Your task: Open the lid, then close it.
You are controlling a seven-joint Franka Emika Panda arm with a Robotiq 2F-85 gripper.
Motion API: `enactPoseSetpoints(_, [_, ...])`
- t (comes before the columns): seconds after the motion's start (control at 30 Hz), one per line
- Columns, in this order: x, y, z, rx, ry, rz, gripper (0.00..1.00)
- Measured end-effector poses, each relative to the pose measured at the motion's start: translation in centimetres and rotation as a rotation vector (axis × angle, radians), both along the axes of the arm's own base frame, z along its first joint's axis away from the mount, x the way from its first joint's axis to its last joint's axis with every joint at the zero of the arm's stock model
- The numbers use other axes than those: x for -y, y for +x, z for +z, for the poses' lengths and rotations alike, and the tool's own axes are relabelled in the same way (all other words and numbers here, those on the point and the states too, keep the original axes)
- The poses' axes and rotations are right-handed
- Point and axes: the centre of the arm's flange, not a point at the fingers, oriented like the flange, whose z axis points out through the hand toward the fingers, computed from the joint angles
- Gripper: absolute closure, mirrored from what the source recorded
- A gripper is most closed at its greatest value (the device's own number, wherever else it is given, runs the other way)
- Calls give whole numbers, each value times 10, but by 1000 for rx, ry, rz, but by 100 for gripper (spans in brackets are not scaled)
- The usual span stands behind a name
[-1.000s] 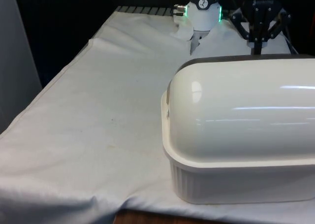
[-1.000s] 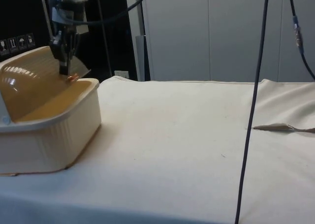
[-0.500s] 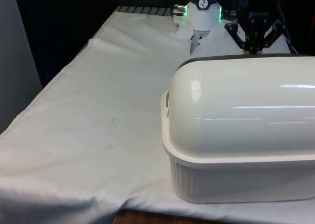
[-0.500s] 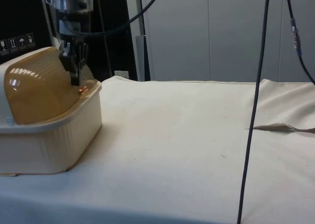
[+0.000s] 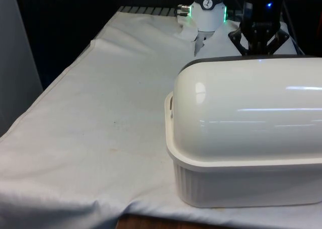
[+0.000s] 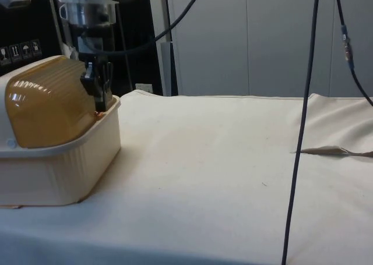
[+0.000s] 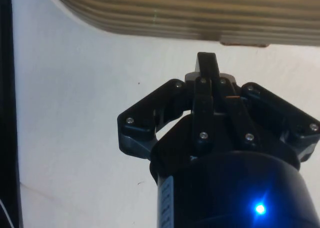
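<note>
Side view gives us the cloth [image 6: 221,160], then the cream box [image 6: 64,160] at its end with the ribbed lid [image 6: 46,108] rolled down shut, and our gripper [image 6: 100,105] at the lid's front edge, fingers pressed together.

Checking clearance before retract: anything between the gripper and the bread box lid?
Nothing visible. The gripper sits right at the lid's front edge where it meets the bread box rim; the white cloth around it is bare.

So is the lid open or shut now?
Shut. The lid is rolled down to the box rim in the side view; no gap shows.
</note>
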Motion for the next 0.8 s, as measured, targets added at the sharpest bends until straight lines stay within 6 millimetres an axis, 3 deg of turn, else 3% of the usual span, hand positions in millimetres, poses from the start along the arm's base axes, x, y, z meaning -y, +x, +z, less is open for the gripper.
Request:
enactPoseSetpoints(0.7, [6, -42, 4, -28, -4, 21, 100])
enactPoseSetpoints(0.8, [16, -46, 5, -32, -8, 22, 100])
